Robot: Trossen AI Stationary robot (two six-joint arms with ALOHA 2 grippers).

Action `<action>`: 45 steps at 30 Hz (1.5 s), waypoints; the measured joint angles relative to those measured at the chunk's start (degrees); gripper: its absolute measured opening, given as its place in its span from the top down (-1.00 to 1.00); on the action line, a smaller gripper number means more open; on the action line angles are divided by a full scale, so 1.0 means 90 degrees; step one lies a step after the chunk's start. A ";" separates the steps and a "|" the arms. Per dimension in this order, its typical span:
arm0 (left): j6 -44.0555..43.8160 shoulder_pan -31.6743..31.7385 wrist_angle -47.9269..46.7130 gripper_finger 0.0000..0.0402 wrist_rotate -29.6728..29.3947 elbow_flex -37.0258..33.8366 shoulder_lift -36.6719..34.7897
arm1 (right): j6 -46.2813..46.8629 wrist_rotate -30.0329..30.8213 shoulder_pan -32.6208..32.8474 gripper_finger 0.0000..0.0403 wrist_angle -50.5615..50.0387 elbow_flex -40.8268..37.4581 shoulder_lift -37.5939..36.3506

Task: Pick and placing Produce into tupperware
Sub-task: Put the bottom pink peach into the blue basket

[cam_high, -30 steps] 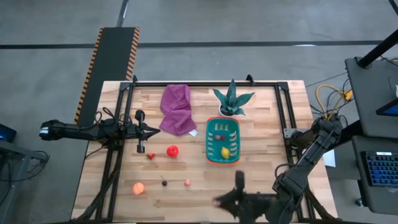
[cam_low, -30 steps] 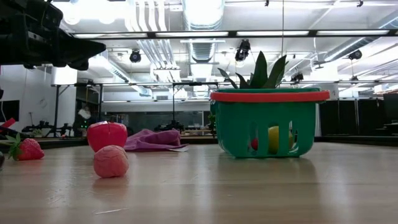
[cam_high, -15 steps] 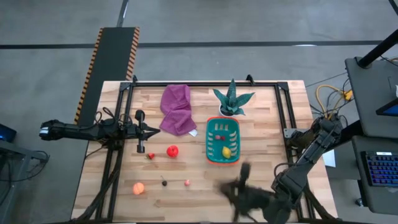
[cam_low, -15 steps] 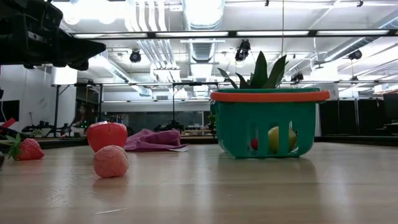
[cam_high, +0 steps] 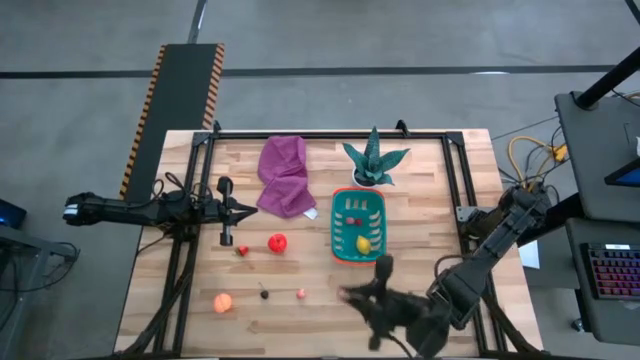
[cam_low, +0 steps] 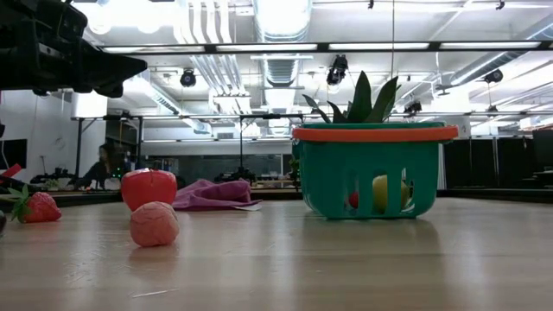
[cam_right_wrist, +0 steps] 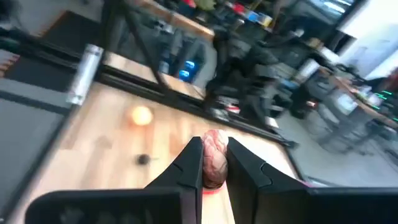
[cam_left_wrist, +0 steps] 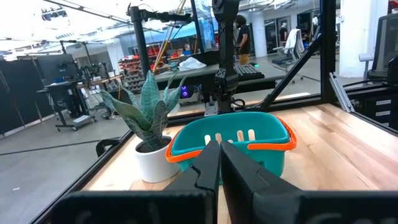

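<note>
A small pinkish lump is held between the right gripper's point(cam_high: 348, 296) jaws, near the desk's front edge. The teal slotted plastic basket point(cam_high: 336, 215) stands mid-desk. The left gripper point(cam_high: 252, 208), closed, is parked by the left edge.

Motion smears the right gripper point(cam_high: 352, 297) from above — we cannot make out its fingers there. The right wrist view is blurred: between the fingers point(cam_right_wrist: 189, 168) sits a pinkish lump point(cam_right_wrist: 214, 163), and beyond the fingertips a small dark speck point(cam_right_wrist: 143, 159) — neither identifiable.
</note>
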 joint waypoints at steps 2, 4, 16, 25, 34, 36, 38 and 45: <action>0.0002 0.0001 -0.0001 1.00 0.0001 0.0000 0.0001 | 0.0215 0.0490 0.0014 0.81 0.0015 0.0000 -0.0004; 0.0002 0.0000 0.0001 1.00 0.0000 0.0000 -0.0005 | 0.0363 0.0539 -0.0020 0.81 -0.0170 0.0002 -0.0040; 0.0002 0.0001 0.0001 1.00 -0.0001 0.0000 0.0000 | 0.0509 0.0440 -0.0121 0.81 -0.0480 -0.0002 0.0005; 0.0002 -0.0001 0.0002 1.00 -0.0001 0.0000 0.0001 | 0.1732 0.1137 -0.0387 0.81 -0.1930 0.0000 -0.0215; 0.0002 0.0001 0.0016 1.00 -0.0001 0.0000 0.0000 | 0.3725 0.1311 -0.1155 0.81 -0.3909 0.0002 -0.0434; 0.0002 -0.0001 -0.0004 1.00 0.0001 0.0000 -0.0005 | 0.3818 0.1277 -0.1315 0.81 -0.4245 0.0002 -0.0440; 0.0005 0.0000 0.0007 1.00 0.0001 0.0000 -0.0001 | 0.3836 0.1082 -0.1471 0.81 -0.4500 0.0000 -0.0432; 0.0005 0.0000 -0.0004 1.00 0.0001 0.0000 0.0000 | 0.3836 0.0142 -0.2096 0.81 -0.4872 -0.0079 -0.0432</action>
